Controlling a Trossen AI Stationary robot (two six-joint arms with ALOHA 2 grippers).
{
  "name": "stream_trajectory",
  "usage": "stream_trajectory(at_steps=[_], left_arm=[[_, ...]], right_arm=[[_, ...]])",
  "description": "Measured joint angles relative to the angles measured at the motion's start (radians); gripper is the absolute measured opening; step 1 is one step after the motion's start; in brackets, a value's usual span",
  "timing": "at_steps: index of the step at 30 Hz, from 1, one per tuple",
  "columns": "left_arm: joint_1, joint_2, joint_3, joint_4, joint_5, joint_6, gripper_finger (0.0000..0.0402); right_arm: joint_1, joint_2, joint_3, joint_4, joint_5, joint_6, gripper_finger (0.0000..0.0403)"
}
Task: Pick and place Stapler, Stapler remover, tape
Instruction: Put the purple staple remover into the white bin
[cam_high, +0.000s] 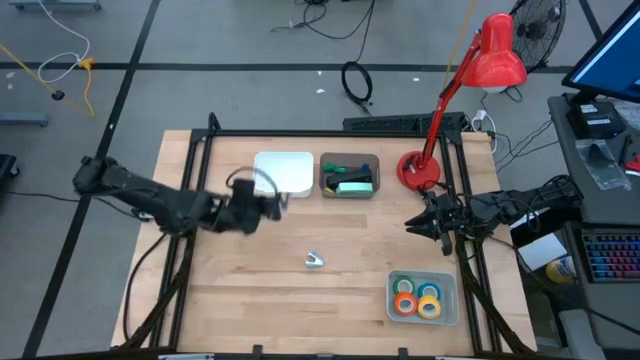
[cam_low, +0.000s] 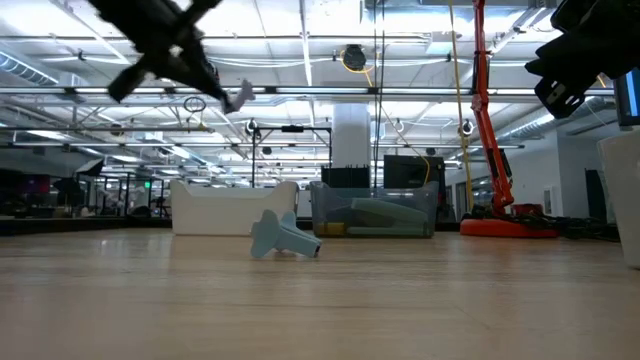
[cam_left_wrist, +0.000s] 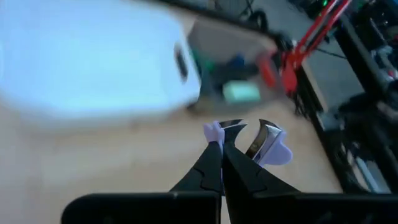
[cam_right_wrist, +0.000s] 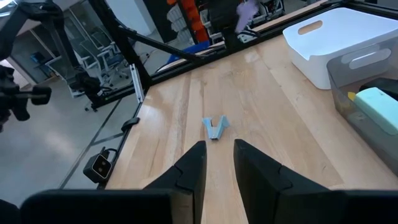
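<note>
My left gripper (cam_high: 268, 207) hovers above the table just in front of the white bin (cam_high: 285, 172), shut on a lavender staple remover (cam_left_wrist: 252, 142) with metal claws. It shows high up in the low view (cam_low: 238, 97). A second, blue-grey staple remover (cam_high: 314, 261) lies on the table's middle. A black stapler (cam_high: 352, 184) lies in the clear bin (cam_high: 349, 160). Orange, green, blue and yellow tape rolls (cam_high: 418, 299) lie in a clear tray (cam_high: 450, 285) at the near right. My right gripper (cam_high: 413, 225) is mostly shut and empty at the right. My left gripper pinches the lavender staple remover between its two shut fingers (cam_left_wrist: 211, 165), beside one lavender wing (cam_left_wrist: 214, 132). The claws (cam_left_wrist: 266, 134) and the other wing (cam_left_wrist: 281, 154) stick out past the fingertips. The remover is lifted clear of the table; the fingertips hide the exact spot.
A red desk lamp (cam_high: 420, 170) stands at the far right, its arm slanting up over the table's edge. Black frame rails (cam_high: 470, 250) run along both sides. Bare wood lies between the blue-grey remover and the near edge.
</note>
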Motion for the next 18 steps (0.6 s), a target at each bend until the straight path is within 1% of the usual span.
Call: stream_trajectory(at_steps=[3,5,7,12,14,18], left_arm=[[0.122,0.003,0.029,0.039,0.027,0.181,0.0000],[0.211,0.013,0.052,0.074,0.081,0.299,0.0000],[0.297,0.014,0.066,0.070,0.142,0.396,0.0000],[0.488,0.065,0.109,0.061,0.290,0.594,0.0000],[0.547,0.102,0.137,0.081,0.348,0.656,0.0000],[0.642,0.181,0.173,0.057,0.457,0.762,0.0000]], right_arm=[[0.000,0.000,0.000,0.000,0.000,0.000,0.0073],[0.000,0.000,0.000,0.000,0.000,0.000,0.0073],[0.000,0.000,0.000,0.000,0.000,0.000,0.0073],[0.000,0.000,0.000,0.000,0.000,0.000,0.0073],[0.000,0.000,0.000,0.000,0.001,0.000,0.0073],[0.000,0.000,0.000,0.000,0.004,0.000,0.0073]])
